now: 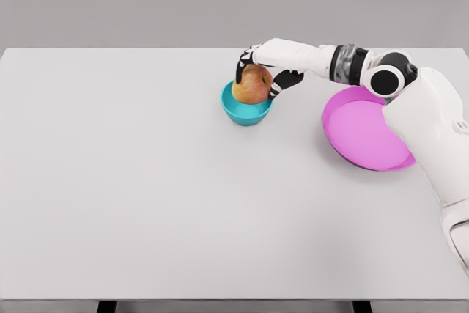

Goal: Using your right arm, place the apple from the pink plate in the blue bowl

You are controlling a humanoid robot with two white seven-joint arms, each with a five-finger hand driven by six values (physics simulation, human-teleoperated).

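A red-yellow apple sits in the mouth of the blue bowl near the table's middle back. My right hand reaches in from the right and is curled over the apple, black fingertips down both its sides. The pink plate lies to the right of the bowl with nothing on it, partly covered by my right upper arm and elbow. Whether the apple rests on the bowl's bottom is hidden by the rim.
The white table spreads wide to the left and front of the bowl. Its front edge runs along the picture's bottom. My right upper arm overhangs the plate's right side.
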